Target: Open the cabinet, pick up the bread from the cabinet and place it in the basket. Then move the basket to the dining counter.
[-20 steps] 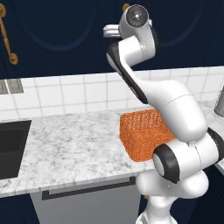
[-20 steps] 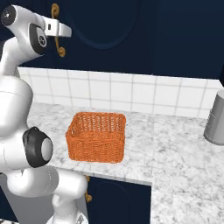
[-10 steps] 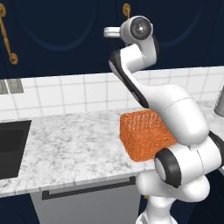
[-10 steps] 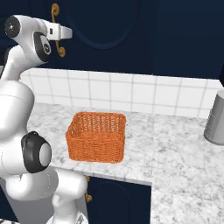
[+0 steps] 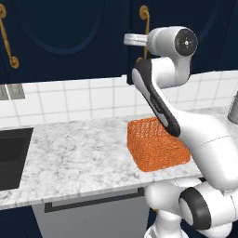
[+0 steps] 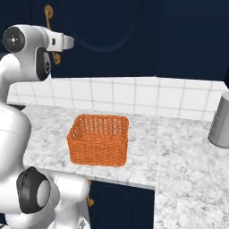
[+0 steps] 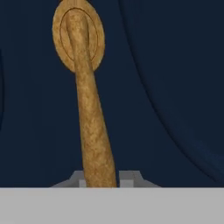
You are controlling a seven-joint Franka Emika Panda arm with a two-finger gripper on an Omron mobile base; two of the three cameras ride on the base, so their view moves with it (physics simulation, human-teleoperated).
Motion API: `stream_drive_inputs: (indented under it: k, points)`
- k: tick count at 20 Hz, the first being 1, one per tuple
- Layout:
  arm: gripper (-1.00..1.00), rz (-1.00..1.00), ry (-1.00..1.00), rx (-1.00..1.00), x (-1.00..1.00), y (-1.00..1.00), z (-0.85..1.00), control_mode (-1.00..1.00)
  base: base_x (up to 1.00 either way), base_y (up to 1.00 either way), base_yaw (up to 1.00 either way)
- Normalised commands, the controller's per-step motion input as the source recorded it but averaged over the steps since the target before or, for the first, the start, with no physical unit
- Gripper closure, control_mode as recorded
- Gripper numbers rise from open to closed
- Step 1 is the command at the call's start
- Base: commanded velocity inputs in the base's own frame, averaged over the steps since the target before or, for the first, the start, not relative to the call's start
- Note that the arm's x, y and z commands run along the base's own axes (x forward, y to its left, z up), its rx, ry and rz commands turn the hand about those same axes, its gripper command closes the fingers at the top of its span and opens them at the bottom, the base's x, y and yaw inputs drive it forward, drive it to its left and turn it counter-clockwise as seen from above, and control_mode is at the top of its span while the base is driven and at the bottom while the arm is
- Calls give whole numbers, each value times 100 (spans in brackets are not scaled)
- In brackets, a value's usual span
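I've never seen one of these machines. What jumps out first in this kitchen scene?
Probably the orange basket, sitting open on the marble worktop below the dark navy cabinet. Next, the white arm reaching up to the cabinet door, where the hand view shows its gripper shut on the slim brass handle. A grey canister stands far right.

Counted from the basket (image 6: 98, 139) outward: one orange woven basket on the marble worktop (image 5: 69, 153). One black sink (image 5: 11, 158) set in that worktop, far to the basket's left. One grey metal canister (image 6: 220, 120) well to the basket's right. Two brass handles (image 5: 7, 39) on the navy wall cabinet (image 5: 65, 37) doors above the basket, one over it (image 5: 145, 16), one far to its left. Two wall outlet plates (image 5: 11, 91) on the tiles above the sink
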Motion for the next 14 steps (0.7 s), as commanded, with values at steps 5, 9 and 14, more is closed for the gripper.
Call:
stream_drive_inputs:
  k: [5,9,14]
  points:
    - [100,25,-2,12,-99,-68,0,-100,0,0,0]
    - [100,21,0,23,-100,-95,6,-100,0,0,0]
    - [100,17,1,11,-87,-100,-1,-100,0,0,0]
